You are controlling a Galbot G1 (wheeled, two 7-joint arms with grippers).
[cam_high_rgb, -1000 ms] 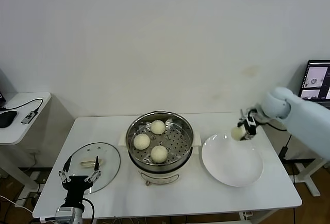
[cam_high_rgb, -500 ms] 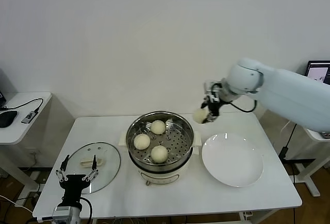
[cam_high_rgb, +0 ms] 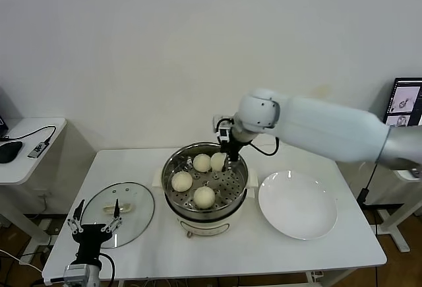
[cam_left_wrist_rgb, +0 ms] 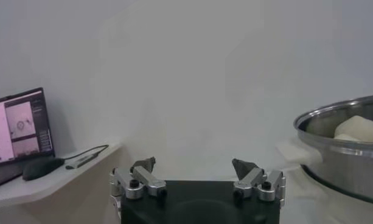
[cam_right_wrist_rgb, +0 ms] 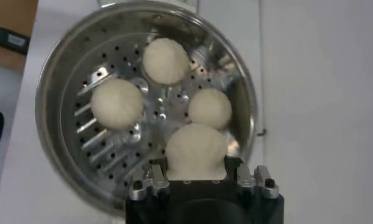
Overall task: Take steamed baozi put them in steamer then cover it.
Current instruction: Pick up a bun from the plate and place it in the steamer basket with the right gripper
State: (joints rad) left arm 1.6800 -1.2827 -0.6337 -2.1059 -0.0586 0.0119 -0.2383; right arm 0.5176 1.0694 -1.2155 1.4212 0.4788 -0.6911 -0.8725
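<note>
The steel steamer (cam_high_rgb: 173, 168) stands mid-table on its cream base. Three baozi lie on its perforated tray (cam_high_rgb: 229, 180): one at the back (cam_high_rgb: 201, 162), one at the left (cam_high_rgb: 181, 181), one at the front (cam_high_rgb: 204, 196). My right gripper (cam_high_rgb: 221, 161) is shut on a fourth baozi (cam_high_rgb: 218, 161) and holds it over the tray's back right part; it also shows in the right wrist view (cam_right_wrist_rgb: 195, 152) between the fingers. The glass cover (cam_high_rgb: 125, 204) lies flat on the table at the left. My left gripper (cam_high_rgb: 95, 225) is open and empty, held above the table's front left edge.
An empty white plate (cam_high_rgb: 297, 204) lies right of the steamer. A side table (cam_high_rgb: 30, 148) with a mouse and cables stands at the far left. A laptop screen (cam_high_rgb: 403, 102) shows at the far right.
My right arm has carried the baozi from above the plate leftward and up to over the steamer tray. The left gripper has shifted slightly left.
</note>
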